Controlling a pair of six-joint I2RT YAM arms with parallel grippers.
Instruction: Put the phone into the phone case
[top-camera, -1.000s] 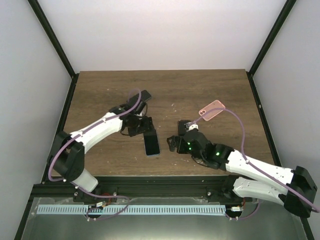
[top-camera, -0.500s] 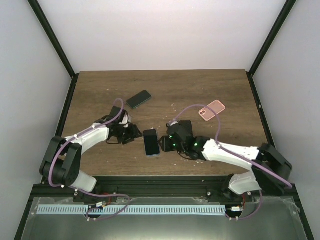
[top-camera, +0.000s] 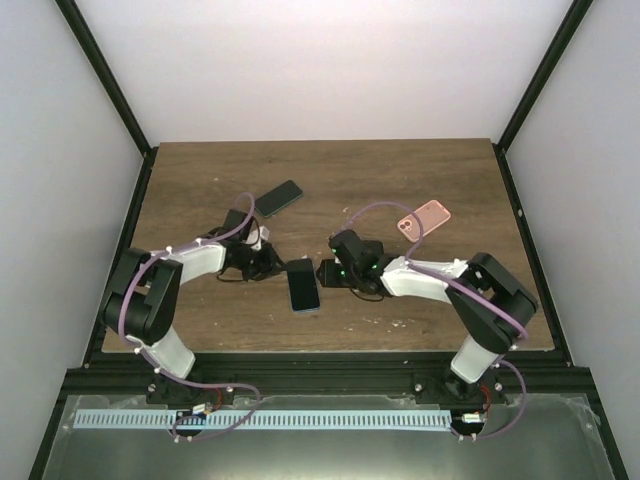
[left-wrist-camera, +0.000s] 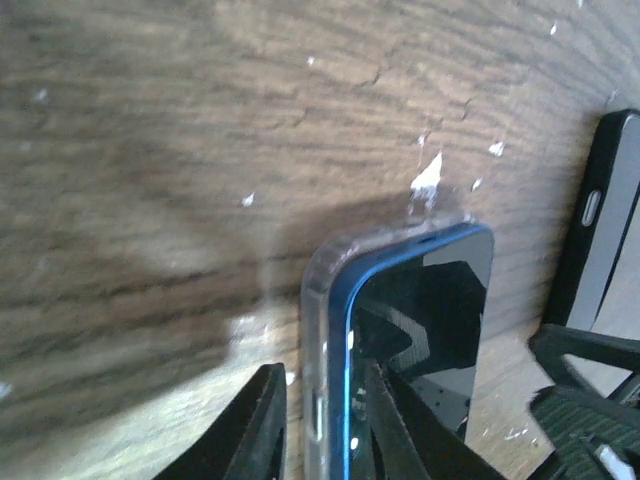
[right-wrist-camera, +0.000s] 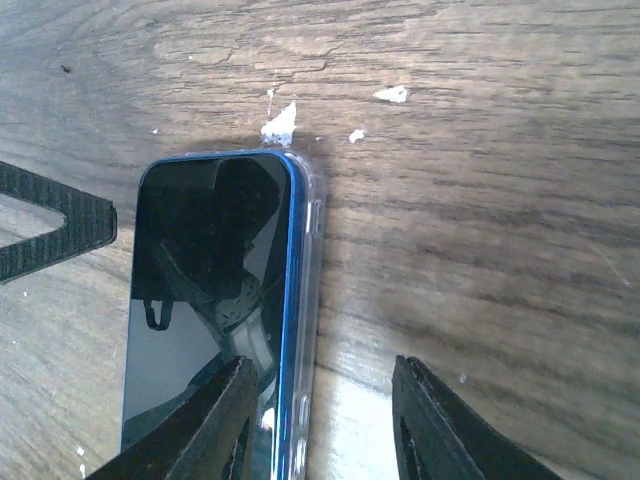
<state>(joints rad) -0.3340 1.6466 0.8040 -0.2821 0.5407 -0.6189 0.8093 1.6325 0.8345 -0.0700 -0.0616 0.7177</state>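
Note:
A blue-edged phone lies screen up near the table's middle, set in a clear case. The case's rim shows round the phone's top corner and long side. My left gripper straddles the phone's left edge. In the left wrist view its jaws stand narrowly apart, one finger on the wood and one over the screen. My right gripper straddles the right edge. Its jaws stand wider, one finger over the screen and one on the wood, well off the case rim.
A dark phone lies behind the left arm. A pink case lies at the back right, near the right arm's cable. White flecks dot the wood beyond the phone's top edge.
Both arms have swung in low to the blue phone from either side. Their jaws have narrowed, the left more than the right. The phone has stayed in place.

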